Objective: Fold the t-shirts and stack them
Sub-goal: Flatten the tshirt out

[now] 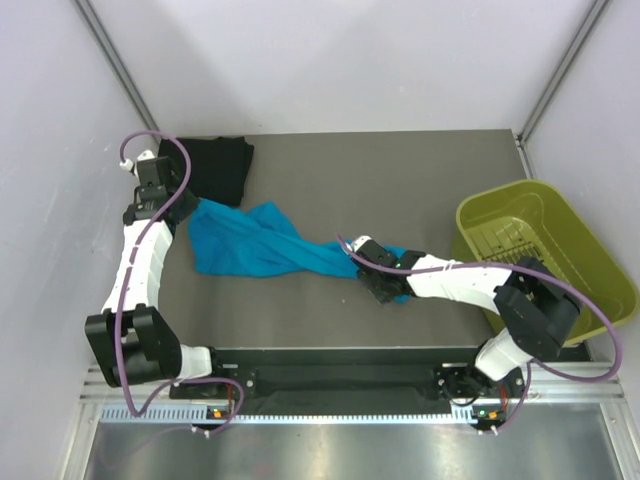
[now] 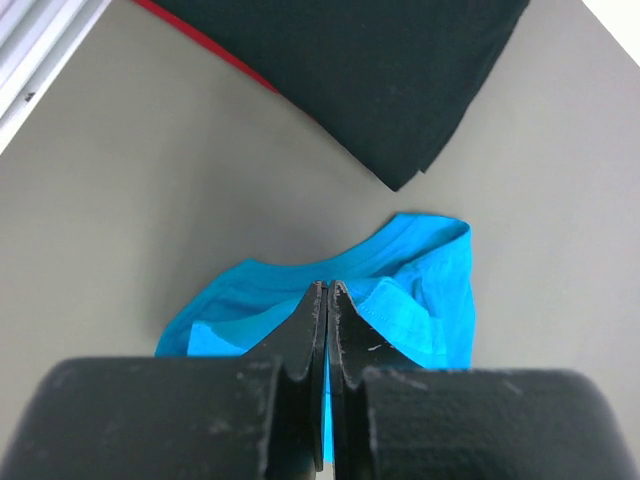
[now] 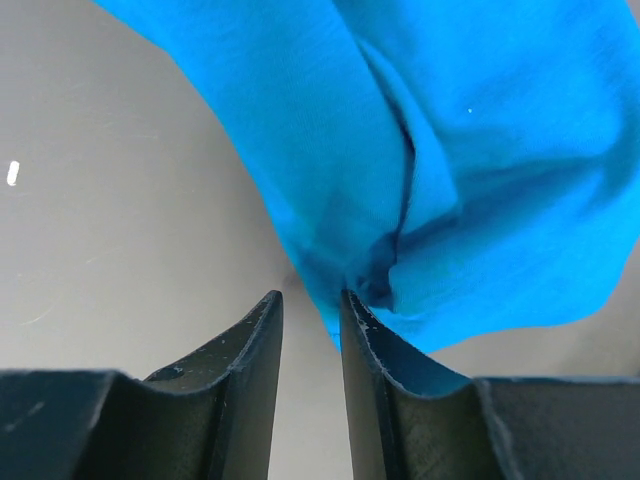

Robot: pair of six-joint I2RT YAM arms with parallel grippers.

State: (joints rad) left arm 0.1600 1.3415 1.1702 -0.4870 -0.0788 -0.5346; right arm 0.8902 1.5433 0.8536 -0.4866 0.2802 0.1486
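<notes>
The teal-blue t-shirt (image 1: 250, 245) lies crumpled and stretched across the table between my two grippers. My left gripper (image 1: 193, 212) is shut on its left end; in the left wrist view the fingertips (image 2: 328, 288) are pressed together with teal cloth (image 2: 420, 280) pinched between them. My right gripper (image 1: 362, 262) is at the shirt's right end. Its jaws (image 3: 310, 300) stand apart with bare table between them, and the teal cloth (image 3: 480, 150) drapes past the tip of the right finger (image 3: 375, 340). The folded black t-shirt (image 1: 215, 165) (image 2: 380, 70) lies at the back left, with a red edge (image 2: 200, 40) under it.
A yellow-green plastic bin (image 1: 545, 250) stands at the right edge of the table, beside the right arm. White walls close in the table at the back and on both sides.
</notes>
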